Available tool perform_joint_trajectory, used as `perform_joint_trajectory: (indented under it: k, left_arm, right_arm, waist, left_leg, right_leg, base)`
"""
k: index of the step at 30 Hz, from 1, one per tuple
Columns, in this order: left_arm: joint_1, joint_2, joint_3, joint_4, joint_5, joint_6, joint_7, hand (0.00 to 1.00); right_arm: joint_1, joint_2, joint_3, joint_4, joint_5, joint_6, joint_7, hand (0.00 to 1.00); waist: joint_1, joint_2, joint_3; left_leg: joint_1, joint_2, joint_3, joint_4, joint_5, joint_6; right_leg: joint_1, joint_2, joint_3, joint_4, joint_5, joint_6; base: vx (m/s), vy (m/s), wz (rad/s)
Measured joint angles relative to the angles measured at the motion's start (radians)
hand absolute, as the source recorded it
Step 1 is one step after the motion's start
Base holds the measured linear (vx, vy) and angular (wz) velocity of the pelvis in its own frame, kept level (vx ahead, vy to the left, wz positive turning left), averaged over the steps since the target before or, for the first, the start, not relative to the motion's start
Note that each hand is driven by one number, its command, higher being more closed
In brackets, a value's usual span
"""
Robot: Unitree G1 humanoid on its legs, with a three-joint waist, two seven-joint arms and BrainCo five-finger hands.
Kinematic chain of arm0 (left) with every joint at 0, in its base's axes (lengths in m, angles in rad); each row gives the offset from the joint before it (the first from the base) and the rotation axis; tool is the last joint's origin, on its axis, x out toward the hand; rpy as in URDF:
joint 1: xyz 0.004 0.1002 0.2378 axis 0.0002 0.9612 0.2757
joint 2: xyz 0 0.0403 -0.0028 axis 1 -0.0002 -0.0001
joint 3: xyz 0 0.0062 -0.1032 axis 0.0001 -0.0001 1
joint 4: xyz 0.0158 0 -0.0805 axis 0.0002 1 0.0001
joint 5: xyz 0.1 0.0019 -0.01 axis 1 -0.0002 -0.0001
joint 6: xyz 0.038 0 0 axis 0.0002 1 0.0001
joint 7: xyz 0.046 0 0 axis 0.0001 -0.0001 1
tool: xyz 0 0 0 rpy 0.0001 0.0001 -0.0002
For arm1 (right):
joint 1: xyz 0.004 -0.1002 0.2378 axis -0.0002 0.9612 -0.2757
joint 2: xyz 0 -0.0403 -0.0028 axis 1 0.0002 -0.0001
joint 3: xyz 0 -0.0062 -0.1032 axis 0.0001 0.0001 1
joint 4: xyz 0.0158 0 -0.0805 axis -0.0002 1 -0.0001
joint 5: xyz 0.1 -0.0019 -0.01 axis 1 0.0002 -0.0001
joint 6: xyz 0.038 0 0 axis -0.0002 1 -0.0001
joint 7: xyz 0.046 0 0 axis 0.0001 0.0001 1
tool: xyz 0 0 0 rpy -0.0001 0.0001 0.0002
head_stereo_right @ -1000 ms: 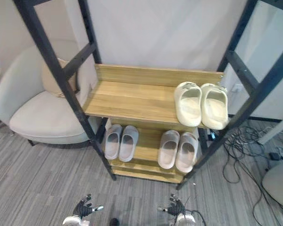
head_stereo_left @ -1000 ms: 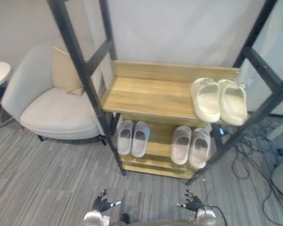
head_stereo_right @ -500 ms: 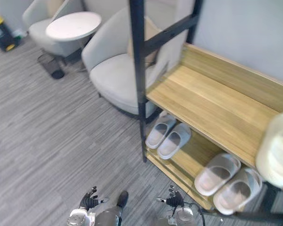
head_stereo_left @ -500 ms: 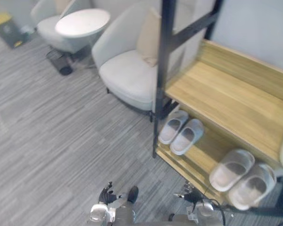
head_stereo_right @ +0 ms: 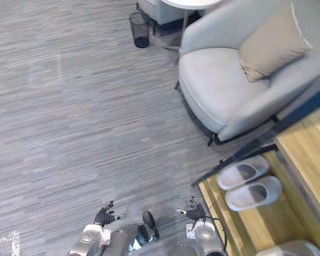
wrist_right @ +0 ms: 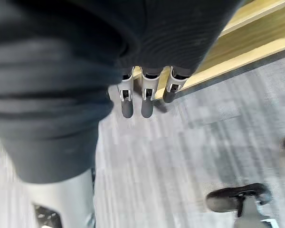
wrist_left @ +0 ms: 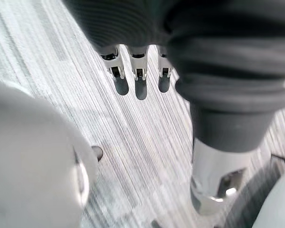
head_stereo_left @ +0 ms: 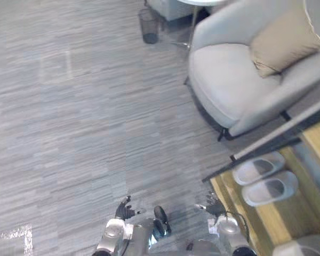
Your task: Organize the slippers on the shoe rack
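Since the earlier frames the whole view has swung left, so the camera has turned, not the things. The shoe rack [head_stereo_right: 305, 153] now sits at the right edge, with a grey armchair [head_stereo_right: 218, 88] and a bin [head_stereo_right: 141, 29] beyond. One pair of grey slippers [head_stereo_right: 245, 182] lies side by side at the left end of the rack's lower shelf. The left hand [head_stereo_right: 104, 215] and the right hand [head_stereo_right: 194, 212] hang low over the floor, fingers loose, holding nothing. The step looks like a search for slippers left off the rack. The next move calls for spotting one and stepping within reach.
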Motion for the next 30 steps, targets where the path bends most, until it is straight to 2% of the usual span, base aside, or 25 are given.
perform_joint_trajectory:
  k: [1,2,3,4,5,6,8,10,13,14,16,17,18,19,20,21,22,23,24,25,26,27,29,30]
  left_arm:
    - [0.003,0.000,-0.013,0.002,0.000,0.000,0.001,0.00]
    - [0.004,-0.001,-0.017,0.002,0.000,0.001,0.001,0.00]
    - [0.003,-0.002,-0.019,0.003,0.000,0.002,0.002,0.00]
    - [0.017,0.007,-0.013,0.001,-0.001,-0.005,0.001,0.00]
    - [0.019,0.008,-0.008,0.018,-0.002,0.005,0.001,0.00]
    - [0.016,0.009,-0.005,0.017,-0.002,0.004,0.001,0.00]
    - [0.009,0.005,0.001,0.021,-0.002,-0.004,0.001,0.00]
    - [0.018,-0.002,0.011,0.023,-0.002,-0.004,0.001,0.00]
    - [0.053,-0.003,0.020,0.023,-0.002,-0.004,0.000,0.00]
    - [0.058,-0.002,0.020,0.023,-0.002,-0.003,0.000,0.00]
    - [0.065,-0.002,0.025,0.019,-0.002,-0.003,0.000,0.00]
    - [0.064,-0.005,0.042,0.010,-0.003,-0.003,-0.004,0.00]
    - [0.067,-0.008,0.063,-0.004,-0.007,-0.006,-0.006,0.00]
    - [0.066,-0.010,0.068,-0.006,-0.006,-0.008,-0.006,0.00]
    - [0.066,-0.014,0.084,-0.007,-0.006,-0.008,-0.009,0.00]
    - [0.059,-0.014,0.099,-0.008,-0.006,-0.007,-0.009,0.00]
    - [0.055,-0.013,0.100,-0.008,-0.005,-0.007,-0.009,0.00]
    - [0.045,-0.010,0.101,-0.010,-0.006,-0.008,-0.009,0.00]
    - [0.044,-0.011,0.101,-0.010,-0.005,-0.008,-0.009,0.00]
    - [0.044,-0.018,0.098,-0.011,-0.002,-0.007,-0.011,0.00]
    - [0.011,0.001,0.102,-0.013,-0.004,-0.006,-0.003,0.00]
    - [0.003,0.011,0.112,-0.028,-0.005,-0.006,0.001,0.00]
    - [0.009,0.015,0.118,-0.022,-0.005,-0.002,0.003,0.00]
    - [0.016,0.017,0.118,-0.012,-0.004,0.000,0.002,0.00]
  right_arm:
    - [0.010,-0.002,0.006,0.000,-0.002,0.001,0.007,0.00]
    - [0.012,-0.003,0.008,0.000,-0.002,0.001,0.010,0.00]
    - [0.018,0.000,0.011,0.001,-0.002,0.001,0.015,0.00]
    - [0.026,0.015,0.018,-0.011,-0.004,-0.001,0.016,0.00]
    - [0.033,0.023,0.020,0.002,-0.007,0.002,0.020,0.00]
    - [0.043,0.022,0.021,0.004,-0.007,0.002,0.021,0.00]
    - [0.062,0.011,0.017,0.001,-0.006,-0.001,0.022,0.00]
    - [0.076,0.002,0.017,0.006,-0.006,0.000,0.023,0.00]
    - [0.082,0.004,0.017,0.005,-0.006,0.000,0.025,0.00]
    - [0.083,0.006,0.018,0.006,-0.006,0.000,0.027,0.00]
    - [0.073,0.003,0.019,0.005,-0.003,0.000,0.029,0.00]
    - [0.073,0.000,0.021,0.004,0.001,0.000,0.028,0.00]
    - [0.076,0.000,0.041,-0.001,0.002,0.000,0.027,0.00]
    - [0.075,-0.001,0.041,-0.004,0.002,-0.001,0.027,0.00]
    - [0.060,-0.003,0.040,-0.005,0.002,-0.001,0.026,0.00]
    - [0.052,-0.005,0.039,-0.009,0.002,-0.001,0.024,0.00]
    - [0.051,-0.005,0.039,-0.012,0.002,-0.001,0.024,0.00]
    - [0.050,-0.009,0.040,-0.015,0.003,-0.001,0.024,0.00]
    - [0.051,-0.011,0.040,-0.016,0.003,-0.001,0.024,0.00]
    - [0.055,-0.025,0.038,-0.023,0.004,0.000,0.024,0.00]
    - [0.051,-0.013,0.048,-0.031,0.003,0.001,0.023,0.00]
    - [0.037,-0.003,0.050,-0.038,0.003,0.000,0.024,0.00]
    - [0.016,0.002,0.050,-0.039,0.000,0.000,0.023,0.00]
    - [0.005,0.002,0.049,-0.042,0.000,-0.005,0.022,0.00]
  waist:
    - [-0.002,0.003,0.001]
    - [-0.004,0.007,0.002]
    - [-0.012,0.000,0.002]
    - [-0.011,-0.015,0.001]
    - [-0.005,-0.014,0.003]
    - [-0.006,-0.027,-0.006]
    - [-0.024,-0.025,-0.009]
    - [-0.027,-0.026,-0.013]
    - [-0.024,-0.016,-0.035]
    - [-0.020,-0.006,-0.041]
    - [-0.011,0.002,-0.045]
    - [-0.003,0.003,-0.043]
    - [0.009,0.000,-0.041]
    - [0.015,0.000,-0.041]
    - [0.016,0.001,-0.039]
    - [0.014,0.001,-0.038]
    - [0.014,-0.001,-0.037]
    - [0.016,-0.001,-0.035]
    - [0.016,0.004,-0.036]
    - [0.015,0.022,-0.037]
    - [0.012,-0.021,-0.031]
    - [0.023,-0.037,-0.028]
    - [0.026,-0.046,-0.027]
    - [0.025,-0.046,-0.026]
  left_leg:
    - [0.042,-0.022,-0.041,-0.062,0.007,-0.025]
    - [0.059,-0.022,-0.045,-0.080,0.003,-0.029]
    - [0.075,-0.014,-0.025,-0.080,-0.041,-0.096]
    - [0.052,0.043,-0.027,0.081,-0.072,0.043]
    - [0.072,0.038,-0.080,0.091,-0.098,-0.047]
    - [0.080,0.024,-0.095,0.070,-0.081,-0.037]
    - [0.129,-0.016,-0.178,-0.011,-0.050,-0.041]
    - [0.159,-0.032,-0.226,-0.027,-0.052,-0.044]
    - [0.178,-0.035,-0.288,-0.013,-0.076,-0.082]
    - [0.159,-0.025,-0.282,0.033,-0.079,-0.087]
    - [0.082,0.003,-0.216,0.223,-0.094,-0.123]
    - [0.023,0.034,-0.168,0.404,-0.085,-0.189]
    - [-0.027,0.106,-0.084,0.566,-0.097,-0.197]
    - [-0.036,0.140,-0.057,0.609,-0.120,-0.181]
    - [-0.072,0.227,-0.013,0.655,-0.158,-0.174]
    - [-0.118,0.292,0.012,0.631,-0.166,-0.177]
    - [-0.131,0.308,0.016,0.613,-0.164,-0.175]
    - [-0.171,0.345,0.027,0.498,-0.131,-0.167]
    - [-0.179,0.352,0.024,0.412,-0.080,-0.160]
    - [-0.184,0.353,-0.005,0.284,0.038,-0.178]
    - [-0.183,0.282,0.002,0.241,0.042,-0.158]
    - [-0.189,0.255,-0.006,0.213,0.046,-0.156]
    - [-0.187,0.241,-0.009,0.224,0.034,-0.138]
    - [-0.168,0.230,-0.012,0.234,0.012,-0.126]
  right_leg:
    - [-0.061,0.008,0.052,0.110,-0.007,-0.010]
    - [-0.076,0.021,0.072,0.121,-0.008,-0.012]
    - [-0.112,0.036,0.121,0.120,-0.013,-0.018]
    - [-0.168,0.042,0.167,0.134,-0.041,-0.001]
    - [-0.201,0.048,0.231,0.077,-0.054,0.006]
    - [-0.216,0.060,0.250,0.033,-0.048,-0.002]
    - [-0.236,0.091,0.277,-0.091,-0.002,-0.056]
    - [-0.222,0.096,0.266,-0.120,0.021,-0.060]
    - [-0.178,0.129,0.264,-0.174,0.059,-0.089]
    - [-0.152,0.132,0.250,-0.207,0.066,-0.092]
    - [-0.100,0.130,0.218,-0.256,0.069,-0.096]
    - [-0.049,0.120,0.203,-0.287,0.072,-0.100]
    - [0.011,0.119,0.206,-0.322,0.072,-0.101]
    - [0.036,0.118,0.207,-0.337,0.072,-0.101]
    - [0.082,0.109,0.205,-0.363,0.072,-0.101]
    - [0.113,0.093,0.202,-0.388,0.071,-0.099]
    - [0.123,0.085,0.199,-0.396,0.069,-0.097]
    - [0.144,0.063,0.185,-0.405,0.056,-0.074]
    - [0.155,0.056,0.176,-0.406,0.048,-0.055]
    - [0.175,0.051,0.167,-0.409,0.025,-0.012]
    - [0.170,0.011,0.155,-0.431,0.035,0.002]
    - [0.163,0.034,0.161,-0.475,0.088,-0.012]
    - [0.177,0.029,0.124,-0.499,0.139,-0.002]
    - [0.183,0.017,0.138,-0.464,0.180,0.035]
  base:
    - [0.03,0.102,0.62]
    - [0.07,0.105,0.65]
    - [0.14,-0.004,0.50]
    - [0.22,-0.149,0.59]
    - [0.27,-0.231,0.61]
    - [0.21,-0.199,0.78]
    - [0.22,-0.042,1.09]
    - [0.25,-0.060,0.96]
    - [0.25,-0.072,0.66]
    - [0.38,-0.090,0.55]
    - [0.35,-0.053,0.41]
    - [0.27,0.028,0.23]
    - [0.29,0.048,0.12]
    - [0.33,0.075,-0.03]
    - [0.33,0.110,0.00]
    - [0.32,0.131,0.03]
    - [0.31,0.181,0.05]
    - [0.25,0.171,0.08]
    - [0.35,0.261,0.24]
    - [0.36,0.285,0.58]
    - [0.45,0.314,0.67]
    - [0.29,0.188,0.53]
    - [0.27,0.131,0.19]
    - [0.28,0.154,0.17]
